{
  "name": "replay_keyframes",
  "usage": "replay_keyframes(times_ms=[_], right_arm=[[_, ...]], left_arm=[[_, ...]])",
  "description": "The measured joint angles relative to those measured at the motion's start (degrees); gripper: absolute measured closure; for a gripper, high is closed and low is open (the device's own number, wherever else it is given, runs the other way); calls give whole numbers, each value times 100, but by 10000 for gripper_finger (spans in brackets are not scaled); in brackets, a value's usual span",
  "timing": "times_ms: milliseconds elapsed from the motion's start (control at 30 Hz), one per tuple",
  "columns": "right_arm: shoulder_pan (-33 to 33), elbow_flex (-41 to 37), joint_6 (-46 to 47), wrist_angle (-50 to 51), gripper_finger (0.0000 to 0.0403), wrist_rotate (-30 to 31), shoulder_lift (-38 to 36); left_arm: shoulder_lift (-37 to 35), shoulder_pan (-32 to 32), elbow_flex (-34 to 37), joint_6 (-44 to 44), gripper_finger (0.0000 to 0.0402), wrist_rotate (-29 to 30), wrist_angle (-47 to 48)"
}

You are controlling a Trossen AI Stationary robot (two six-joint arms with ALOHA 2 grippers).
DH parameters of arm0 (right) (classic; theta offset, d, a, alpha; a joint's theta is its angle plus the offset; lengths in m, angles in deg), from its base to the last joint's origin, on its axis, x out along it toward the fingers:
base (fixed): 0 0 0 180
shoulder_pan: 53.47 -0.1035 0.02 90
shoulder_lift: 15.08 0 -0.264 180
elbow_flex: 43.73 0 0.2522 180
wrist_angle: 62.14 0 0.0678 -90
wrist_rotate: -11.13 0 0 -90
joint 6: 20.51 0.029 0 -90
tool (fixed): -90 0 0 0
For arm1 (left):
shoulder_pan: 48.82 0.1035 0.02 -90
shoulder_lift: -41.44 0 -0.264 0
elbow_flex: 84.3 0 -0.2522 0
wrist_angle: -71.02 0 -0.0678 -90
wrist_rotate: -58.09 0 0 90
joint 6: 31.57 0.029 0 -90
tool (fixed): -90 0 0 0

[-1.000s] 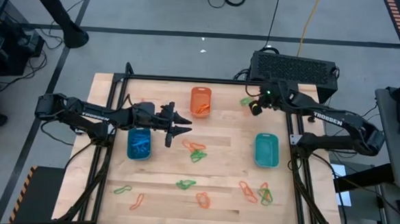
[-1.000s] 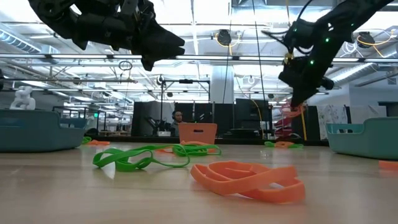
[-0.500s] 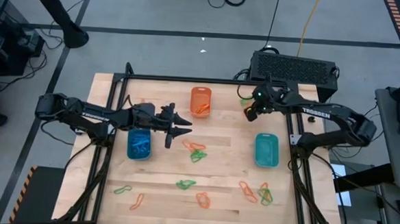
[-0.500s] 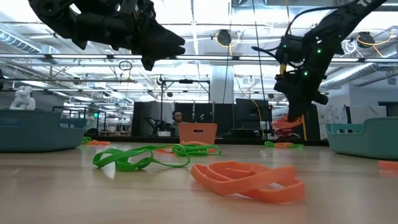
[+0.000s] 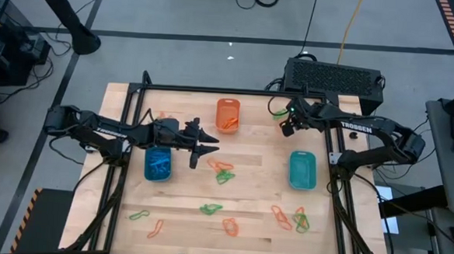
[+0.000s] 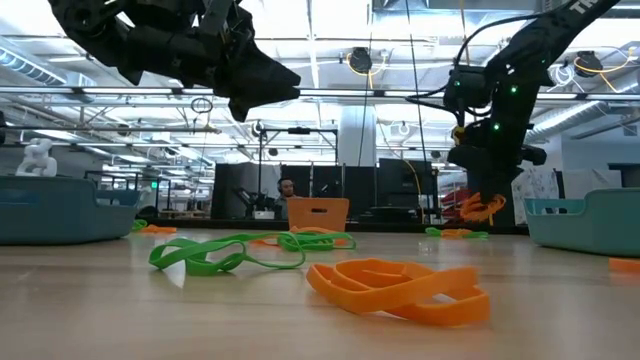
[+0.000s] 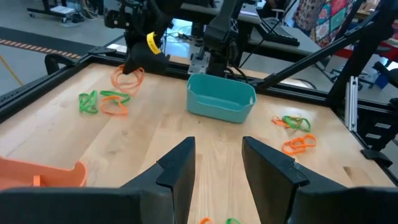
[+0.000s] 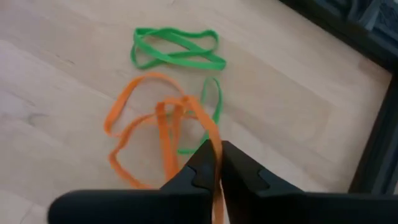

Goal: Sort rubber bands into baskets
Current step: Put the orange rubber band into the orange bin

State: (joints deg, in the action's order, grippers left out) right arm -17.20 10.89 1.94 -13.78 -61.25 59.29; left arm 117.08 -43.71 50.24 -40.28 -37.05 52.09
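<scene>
From the high view you get the layout: right claw (image 5: 286,128) sits between the orange basket (image 5: 227,114) and the teal basket (image 5: 302,169), near the table's (image 5: 251,192) far edge, while left claw (image 5: 203,142) hangs released just beside the blue basket (image 5: 158,163). In the low view you see what overhead hides: an orange rubber band (image 6: 480,208) dangling limp under the right claw, clear of the table. Right wrist view confirms it's clenched on that orange band's strand, loops sagging below over a green band (image 8: 175,48); light, floppy, snags easily, so pinch a single strand.
</scene>
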Motion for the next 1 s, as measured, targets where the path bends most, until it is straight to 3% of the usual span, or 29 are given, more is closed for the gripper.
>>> replay_keyframes(times_ms=[367, 533, 1000], right_arm=[[23, 0, -47, 117, 318, 263, 2], [-112, 0, -119, -273, 314, -539, 28], [-618, 4, 321, -1373, 314, -599, 1204]], left_arm=[[2, 0, 0, -136, 263, 0, 4], [2, 0, 0, -138, 263, 0, 2], [2, 0, 0, -138, 263, 0, 13]])
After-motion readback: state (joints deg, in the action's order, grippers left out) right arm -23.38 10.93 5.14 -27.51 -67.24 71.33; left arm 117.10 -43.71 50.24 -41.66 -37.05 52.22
